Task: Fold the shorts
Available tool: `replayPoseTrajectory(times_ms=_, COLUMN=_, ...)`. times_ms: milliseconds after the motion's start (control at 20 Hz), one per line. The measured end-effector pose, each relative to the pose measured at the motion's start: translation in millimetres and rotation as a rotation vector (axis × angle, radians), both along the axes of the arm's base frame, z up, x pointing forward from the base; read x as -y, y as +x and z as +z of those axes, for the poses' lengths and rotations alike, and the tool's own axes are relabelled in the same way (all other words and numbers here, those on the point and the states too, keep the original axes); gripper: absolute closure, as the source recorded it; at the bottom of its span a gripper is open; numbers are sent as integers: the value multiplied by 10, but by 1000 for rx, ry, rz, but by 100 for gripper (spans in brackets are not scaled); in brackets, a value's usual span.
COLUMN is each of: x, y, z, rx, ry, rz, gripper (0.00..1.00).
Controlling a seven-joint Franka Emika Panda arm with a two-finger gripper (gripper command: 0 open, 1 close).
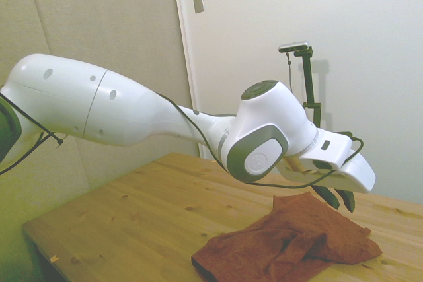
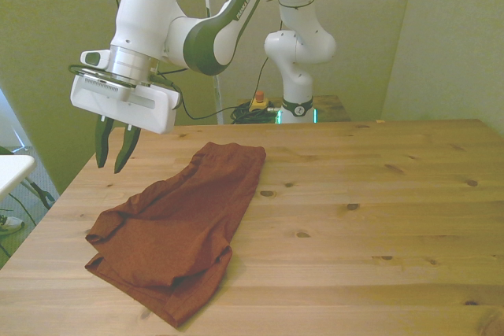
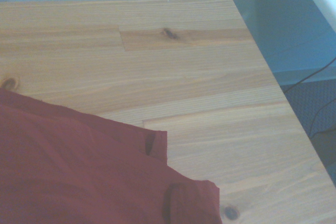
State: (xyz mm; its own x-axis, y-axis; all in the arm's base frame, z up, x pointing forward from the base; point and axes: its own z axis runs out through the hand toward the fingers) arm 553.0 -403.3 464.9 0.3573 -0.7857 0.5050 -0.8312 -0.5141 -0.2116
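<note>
The rust-orange shorts [image 2: 177, 222] lie crumpled and partly doubled over on the wooden table [image 2: 354, 226], toward the front view's left. In the side view the shorts [image 1: 284, 246] sit low on the table under the arm. My gripper [image 2: 111, 161] hangs open above the table, just off the shorts' edge at the front view's left, with nothing between its dark fingers [image 2: 125, 149]. The side view shows the gripper [image 1: 337, 198] a little above the cloth. The wrist view shows a corner of the shorts [image 3: 79, 171] on bare wood.
The table's corner and edge [image 3: 262, 56] lie close to the shorts' end. The table's wide right half [image 2: 378, 194] in the front view is bare wood. A white surface [image 2: 12, 169] stands off the table at the front view's left.
</note>
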Motion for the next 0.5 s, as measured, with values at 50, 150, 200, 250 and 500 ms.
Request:
replayPoseTrajectory(times_ms=50, x=-6, y=-55, z=2, rx=-15, ry=18, rz=-5, gripper=0)
replayPoseTrajectory(times_ms=150, x=-130, y=-235, z=-26, rx=-59, ry=94, rz=-10, gripper=0)
replayPoseTrajectory(times_ms=200, x=-246, y=-342, z=-44, rx=-84, ry=136, rz=-4, gripper=0)
replayPoseTrajectory(times_ms=250, x=-397, y=-438, z=-61, rx=-109, ry=172, rz=10, gripper=0)
replayPoseTrajectory(times_ms=500, x=-1341, y=-917, z=-221, rx=-233, ry=323, rz=131, gripper=0)
